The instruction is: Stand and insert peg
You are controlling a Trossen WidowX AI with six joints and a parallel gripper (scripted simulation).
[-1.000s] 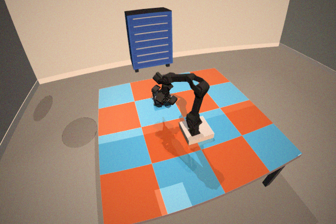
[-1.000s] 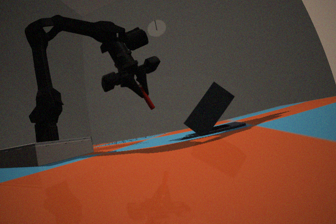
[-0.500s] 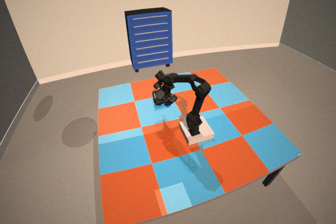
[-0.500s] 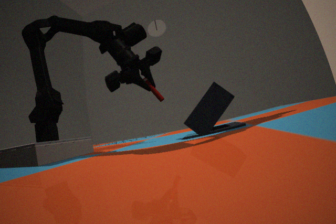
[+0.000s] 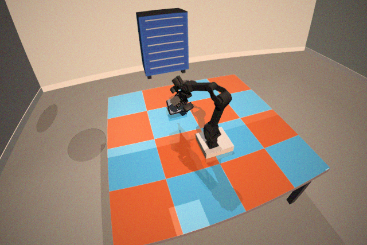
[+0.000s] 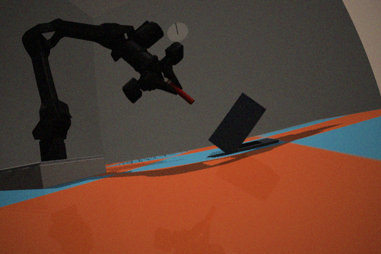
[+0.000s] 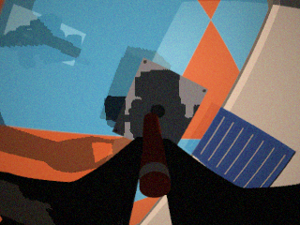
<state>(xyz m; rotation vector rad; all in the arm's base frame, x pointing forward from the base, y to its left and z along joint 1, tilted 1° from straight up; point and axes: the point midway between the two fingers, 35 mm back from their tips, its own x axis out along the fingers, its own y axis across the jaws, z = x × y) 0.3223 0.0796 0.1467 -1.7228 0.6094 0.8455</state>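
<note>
The red peg (image 6: 185,96) (image 7: 152,128) is held in the air, tilted, its plain end pointing down and forward toward the panel. Its pale band (image 7: 155,169) is at the end nearer the palm. My gripper (image 6: 178,90) (image 7: 152,143) is shut on the peg, up and to the robot's side of the panel. The sloped panel (image 6: 238,123) (image 7: 191,86) (image 5: 171,109) stands tilted on its base, its face partly in shadow. The dark hole (image 7: 157,111) shows just beyond the peg's plain end in the wrist view; a gap separates the peg from the panel in the exterior view.
The panel's flat base (image 6: 270,140) lies on the checkered table (image 5: 133,162). The arm stands on a white block (image 5: 221,148). A blue cabinet (image 5: 164,43) (image 7: 244,150) stands beyond the table's far edge.
</note>
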